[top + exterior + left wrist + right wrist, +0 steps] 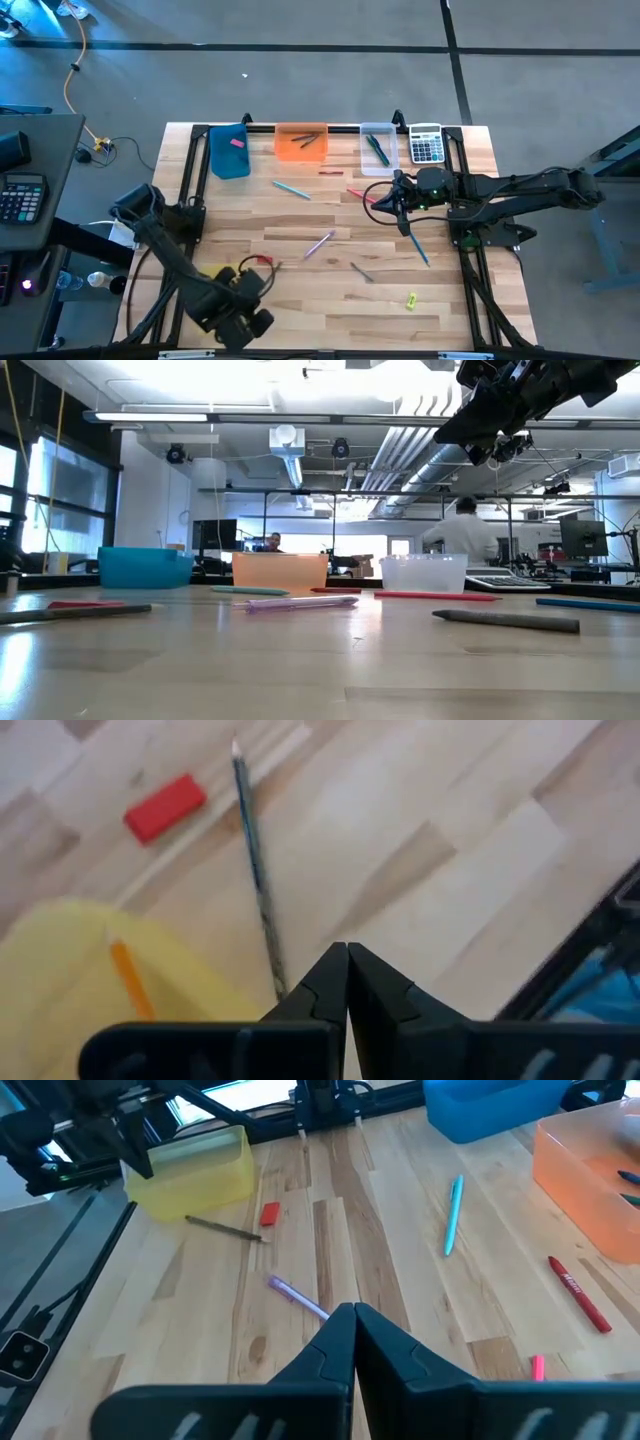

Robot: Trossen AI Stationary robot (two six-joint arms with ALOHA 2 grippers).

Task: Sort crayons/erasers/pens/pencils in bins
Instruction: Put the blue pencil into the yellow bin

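The right gripper (400, 205) is hanging above the right half of the bench (300, 300), just in front of the clear bin (378, 146), with its fingers (345, 1342) pressed together and holding nothing. The left gripper (347, 982) is moving over the near left corner beside the yellow bin (222, 273); its fingers are also meeting at the tips and gripping nothing. Along the far edge the blue bin (229, 150) is carrying a pink eraser (238, 142), the orange bin (301, 141) is holding a few dark sticks, and the clear bin is holding a green pen (377, 150), with a grey calculator (426, 144) sitting just to its right. Loose things are lying scattered on the bench: a teal pen (291, 188) in front of the orange bin, a red crayon (331, 173) near it, a pink stick (361, 194) just left of the right gripper, a blue pen (418, 247) slanting toward the near right, a lilac pen (318, 245) near the middle, a grey pencil (361, 271) close to it, and a small yellow piece (411, 299) toward the near right. By the yellow bin, a red eraser (165, 807) and a dark pencil (256, 870) are resting on the wood, and an orange stick (131, 980) is lying inside that bin. A person (464, 538) is standing in the room beyond.
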